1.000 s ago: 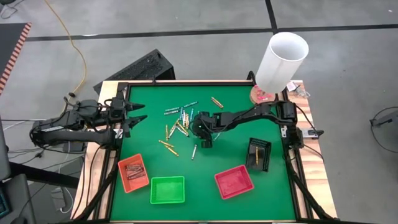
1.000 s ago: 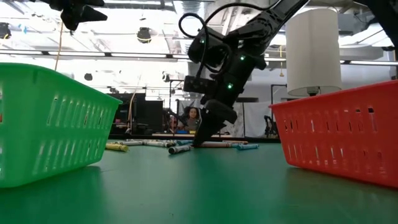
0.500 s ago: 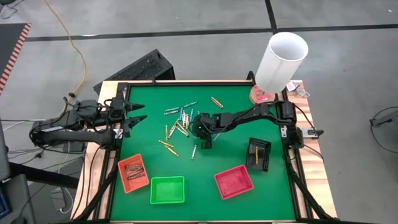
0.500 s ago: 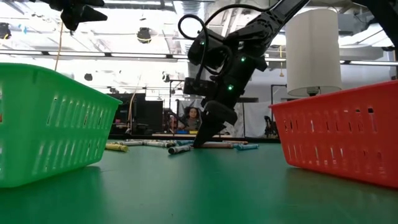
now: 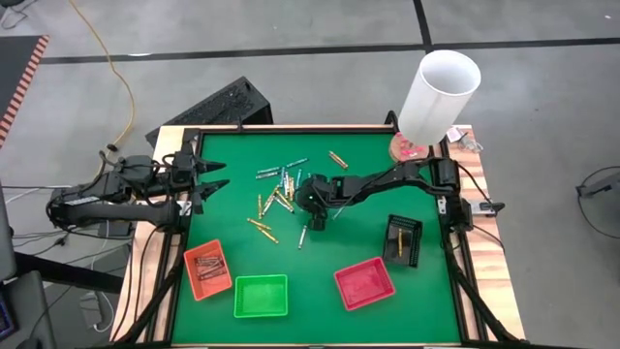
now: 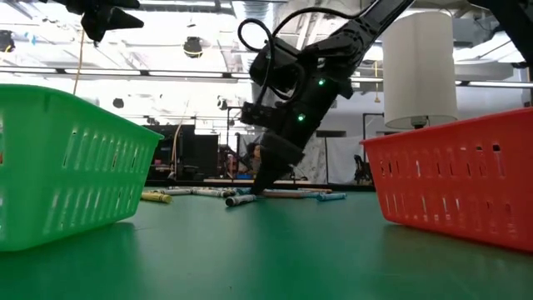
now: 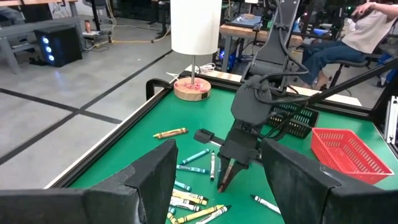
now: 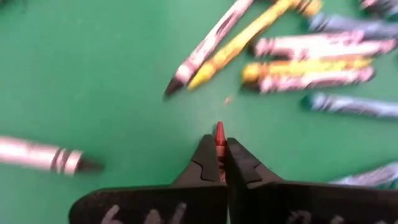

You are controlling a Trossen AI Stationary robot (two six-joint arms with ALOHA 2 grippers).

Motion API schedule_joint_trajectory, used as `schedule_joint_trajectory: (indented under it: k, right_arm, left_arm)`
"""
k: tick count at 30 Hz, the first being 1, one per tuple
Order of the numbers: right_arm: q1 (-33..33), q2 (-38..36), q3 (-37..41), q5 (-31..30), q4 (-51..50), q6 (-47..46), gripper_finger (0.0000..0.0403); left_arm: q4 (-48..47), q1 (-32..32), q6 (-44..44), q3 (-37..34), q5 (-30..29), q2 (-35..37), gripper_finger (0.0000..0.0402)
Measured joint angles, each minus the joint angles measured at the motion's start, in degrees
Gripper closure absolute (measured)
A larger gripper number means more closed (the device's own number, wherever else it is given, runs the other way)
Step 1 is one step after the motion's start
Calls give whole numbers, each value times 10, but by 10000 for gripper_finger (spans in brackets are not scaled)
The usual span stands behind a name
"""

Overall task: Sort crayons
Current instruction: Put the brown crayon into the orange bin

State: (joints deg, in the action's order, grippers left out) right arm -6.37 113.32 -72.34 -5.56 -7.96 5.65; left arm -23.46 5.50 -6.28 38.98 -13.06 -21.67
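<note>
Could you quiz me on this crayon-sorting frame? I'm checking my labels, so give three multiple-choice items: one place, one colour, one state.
1. Where does the left claw wait?
A. At the table's left edge
B. Over the red tray
C. Inside the black tray

2. What colour is the tray between the orange tray and the red tray?
A. Blue
B. Green
C. White

3. What is the right claw doing?
A. Open above the pile
B. Shut on a reddish crayon
C. Holding a tray

Key: 1 A, the high view shows it there, open. 2 B, the high view shows green. 3 B, the right wrist view shows the tip between its fingers.
</note>
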Motion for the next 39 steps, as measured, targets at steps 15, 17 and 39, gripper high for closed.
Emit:
schedule_joint_trajectory:
  k: [15, 17, 39]
  right_arm:
    - [45, -9, -1, 11, 348, -9, 402]
    - [52, -4, -1, 14, 389, -7, 402]
    - [102, 210, -281, 159, 459, -4, 403]
  left_arm:
    - [12, 0, 11, 0, -13, 0, 178]
    - [22, 0, 12, 0, -13, 0, 178]
    - [56, 0, 21, 0, -13, 0, 178]
